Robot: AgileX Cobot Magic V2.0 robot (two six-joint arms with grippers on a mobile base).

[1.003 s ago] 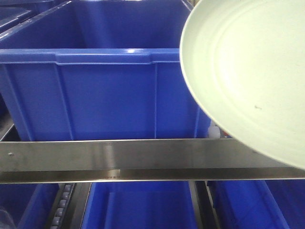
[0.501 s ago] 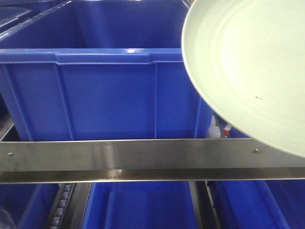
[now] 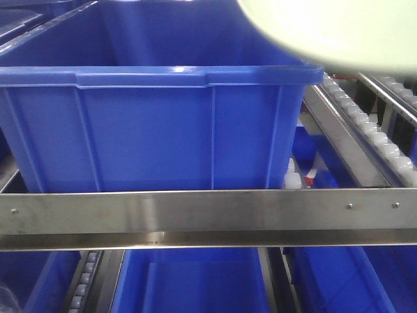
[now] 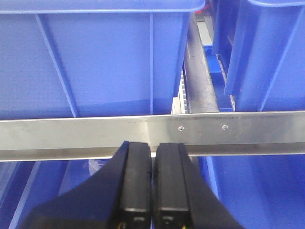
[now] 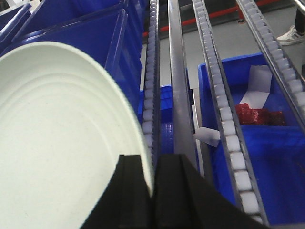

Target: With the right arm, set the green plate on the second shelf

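Blue crate [image 3: 156, 124] behind steel shelf rail [image 3: 195, 218]. Green plate [image 3: 339, 29], now raised to top right, clear of rail: carry under way, placement pending. Right gripper [image 5: 153, 191] pinching plate rim; left gripper [image 4: 152, 183] pressed together, idle.

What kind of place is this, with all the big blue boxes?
It looks like a warehouse or factory storeroom. Big blue plastic bins sit on metal racks with roller tracks that let boxes slide along, and steel rails run across the front. The right claw is holding a green plate there.
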